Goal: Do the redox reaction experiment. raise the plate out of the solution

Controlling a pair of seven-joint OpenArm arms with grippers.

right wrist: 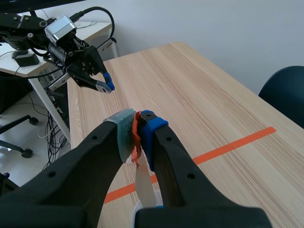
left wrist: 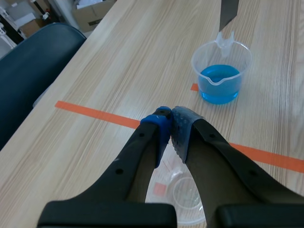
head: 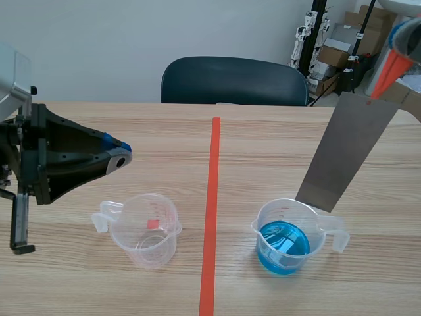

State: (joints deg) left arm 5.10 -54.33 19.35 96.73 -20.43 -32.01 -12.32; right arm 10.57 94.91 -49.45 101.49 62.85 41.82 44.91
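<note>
A grey metal plate (head: 342, 151) hangs tilted above the right side of the table. My right gripper (head: 402, 41) is shut on the orange-red tab (head: 388, 72) at its top. The plate's lower edge is at the far rim of a clear beaker (head: 289, 237) of blue solution (head: 283, 245), above the liquid. In the right wrist view the right gripper (right wrist: 137, 124) pinches the tab (right wrist: 136, 140), and the plate (right wrist: 145, 185) hangs edge-on below. My left gripper (head: 120, 155) is shut on nothing, above and left of an empty clear beaker (head: 146, 230). In the left wrist view the left gripper (left wrist: 171, 124) is over that beaker (left wrist: 183, 194), with the blue beaker (left wrist: 221, 71) and the plate's tip (left wrist: 229, 12) ahead.
An orange-red tape line (head: 210, 217) runs down the middle of the wooden table between the two beakers. A dark blue chair (head: 233, 80) stands at the far edge. Cardboard boxes and stands (head: 342, 46) fill the back right corner.
</note>
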